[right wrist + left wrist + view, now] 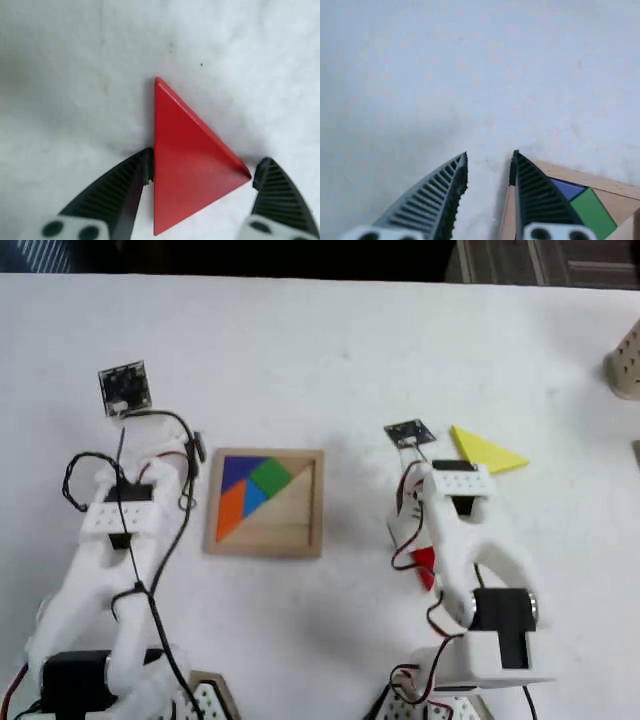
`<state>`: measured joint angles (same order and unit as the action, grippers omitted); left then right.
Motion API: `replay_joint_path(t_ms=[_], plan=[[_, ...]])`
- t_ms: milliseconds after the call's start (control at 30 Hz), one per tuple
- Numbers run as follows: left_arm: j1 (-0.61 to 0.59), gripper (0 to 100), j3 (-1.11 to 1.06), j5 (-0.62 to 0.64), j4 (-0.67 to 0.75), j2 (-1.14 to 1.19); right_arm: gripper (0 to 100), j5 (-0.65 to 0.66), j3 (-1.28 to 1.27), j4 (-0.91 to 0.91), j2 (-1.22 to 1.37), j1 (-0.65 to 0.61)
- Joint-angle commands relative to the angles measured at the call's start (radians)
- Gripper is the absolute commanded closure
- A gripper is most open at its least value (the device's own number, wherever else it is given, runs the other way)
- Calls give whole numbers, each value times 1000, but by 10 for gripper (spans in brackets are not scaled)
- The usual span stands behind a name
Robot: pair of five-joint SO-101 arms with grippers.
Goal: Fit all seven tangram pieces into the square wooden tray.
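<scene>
So the square wooden tray (265,502) sits on the white counter (330,360) between the two arms, and it's only part filled: a blue piece (238,472), a green piece (270,475), an orange piece (230,510) and a small light-blue piece (255,497) are packed into one side, with bare wood on the other. The left end effector (489,156) hangs just beside a corner of the tray with its fingers spread and nothing between them. The right end effector (205,165) is low over the red triangle (187,160), wide open, one finger on each side of it, and the triangle lies flat on the counter. A yellow triangle (487,451) lies farther out, past the right arm, well apart from the tray.
</scene>
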<state>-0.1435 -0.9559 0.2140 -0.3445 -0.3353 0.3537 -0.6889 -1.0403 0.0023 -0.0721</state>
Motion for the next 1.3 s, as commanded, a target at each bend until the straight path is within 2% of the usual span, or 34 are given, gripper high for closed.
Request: replay_joint_path(t_ms=[0,133,333,633,800,1000,1100,1267], plan=[[-13,842,60,-9,25,-2,690,54,64,-39,19,-1],[-13,842,60,-9,25,-2,725,55,68,-35,25,-2],[-13,842,60,-9,26,-2,933,54,63,-36,25,2],[-13,842,60,-11,28,-2,943,8,68,-36,16,7],[-13,842,63,-11,28,-2,911,5,55,-134,-125,7],[-15,842,63,-11,28,-1,703,-44,-193,-128,-420,-1],[-15,842,64,-12,28,-1,664,-32,-318,-61,-509,31],[-15,842,64,-12,28,1,665,143,-442,1,-522,50]])
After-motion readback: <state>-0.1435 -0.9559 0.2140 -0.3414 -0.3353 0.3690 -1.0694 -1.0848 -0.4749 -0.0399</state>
